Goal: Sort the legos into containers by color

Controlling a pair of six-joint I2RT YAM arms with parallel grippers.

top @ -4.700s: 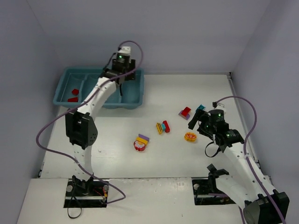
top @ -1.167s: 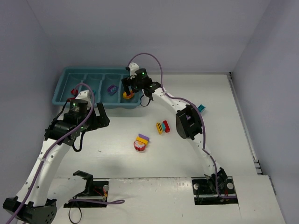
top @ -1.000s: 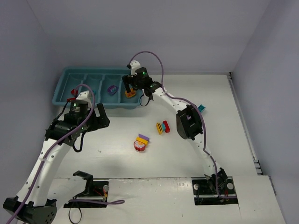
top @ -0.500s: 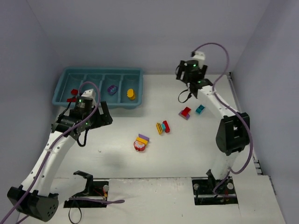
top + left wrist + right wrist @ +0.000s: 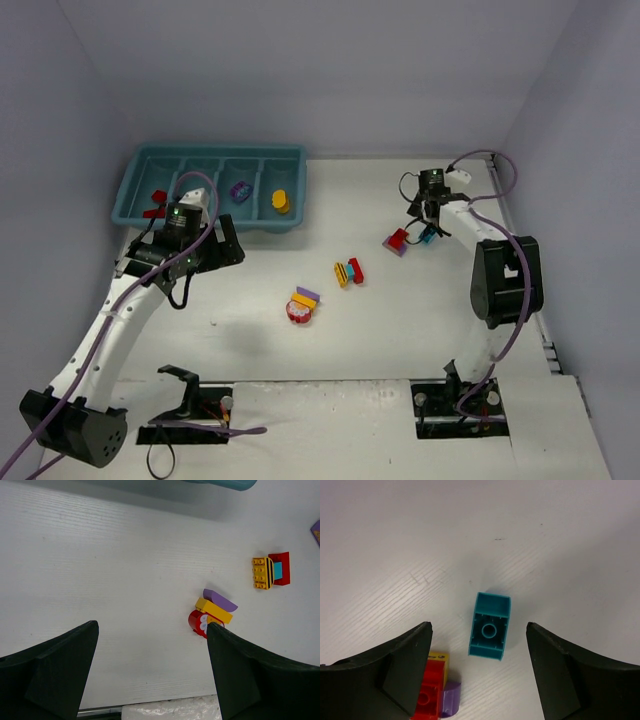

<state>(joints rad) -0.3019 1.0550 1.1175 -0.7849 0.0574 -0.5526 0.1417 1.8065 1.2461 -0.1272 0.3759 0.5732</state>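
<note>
The teal tray (image 5: 296, 190) of containers stands at the back left; it holds red legos (image 5: 155, 203), a purple piece (image 5: 239, 190) and a yellow piece (image 5: 281, 201), each colour in its own compartment. My right gripper (image 5: 430, 228) (image 5: 478, 630) is open, low over a teal brick (image 5: 490, 631) (image 5: 429, 236) that lies hollow side up between its fingers, untouched. A red-yellow-purple stack (image 5: 432, 692) (image 5: 398, 241) lies beside the left finger. My left gripper (image 5: 222, 250) (image 5: 151, 627) hangs open and empty in front of the tray.
A round red piece topped with yellow and purple bricks (image 5: 301, 305) (image 5: 211, 614) and a yellow-teal-red stack (image 5: 349, 271) (image 5: 271, 570) lie mid-table. Grey walls enclose the table on three sides. The right arm's cable loops above its wrist.
My right arm left the yellow piece in the tray's rightmost compartment, swung across to the right side and came down over the teal brick, its jaws narrowing. The left arm moved from over the tray to in front of it.
</note>
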